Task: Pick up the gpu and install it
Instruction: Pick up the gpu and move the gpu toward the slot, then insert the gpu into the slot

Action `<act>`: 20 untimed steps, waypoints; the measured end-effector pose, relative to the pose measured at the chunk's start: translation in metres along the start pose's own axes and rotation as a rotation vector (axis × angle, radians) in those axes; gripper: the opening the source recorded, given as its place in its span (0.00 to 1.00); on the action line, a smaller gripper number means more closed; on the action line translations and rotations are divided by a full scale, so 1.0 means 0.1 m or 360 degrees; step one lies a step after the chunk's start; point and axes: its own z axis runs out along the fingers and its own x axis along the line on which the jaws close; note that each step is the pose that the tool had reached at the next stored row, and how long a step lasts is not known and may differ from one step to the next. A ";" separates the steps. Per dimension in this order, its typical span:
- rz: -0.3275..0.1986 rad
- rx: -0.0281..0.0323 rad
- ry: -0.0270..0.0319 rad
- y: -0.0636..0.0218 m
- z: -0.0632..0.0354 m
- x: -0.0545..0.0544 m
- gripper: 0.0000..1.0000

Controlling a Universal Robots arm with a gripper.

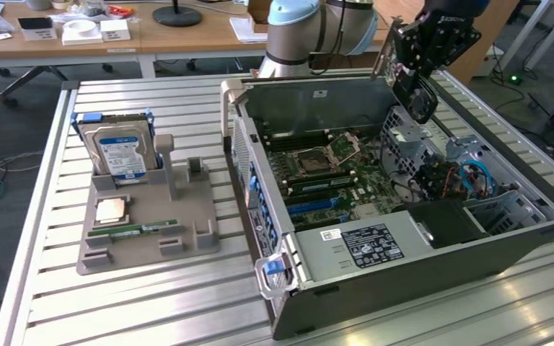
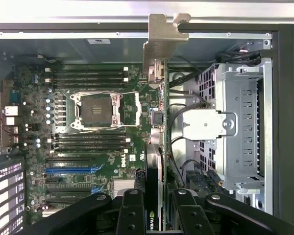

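Stand: grey plastic parts stand (image 1: 147, 231) on the exterior view's left, with a silver blue-labelled hard drive (image 1: 118, 148) upright in it.
Case: open dark grey computer case (image 1: 402, 288), green motherboard (image 1: 316, 169) exposed.
Gripper: black two-finger gripper (image 2: 159, 208), clamped on the card.
GPU: thin dark gpu card (image 2: 159, 122) with a silver metal bracket (image 2: 161, 39), held edge-down above the case's far end, on the exterior view's right.

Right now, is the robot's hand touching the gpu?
Touching. The wrist view shows the hand clamped on the gpu, pressing it from both sides; the exterior view shows it held above the open computer case.

gpu (image 2: 160, 112) held end hidden behind end effector (image 2: 159, 195); logo (image 2: 152, 223) cut off, possibly Nvidia.
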 end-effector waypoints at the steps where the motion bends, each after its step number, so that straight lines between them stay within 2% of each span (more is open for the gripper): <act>1: 0.0000 0.00000 0.00000 0.000 0.000 0.00 0.26; 13: -0.0004 0.00000 0.00003 0.000 0.000 0.00 0.26; 20: -0.0059 -0.00013 0.00041 0.000 0.000 0.00 0.26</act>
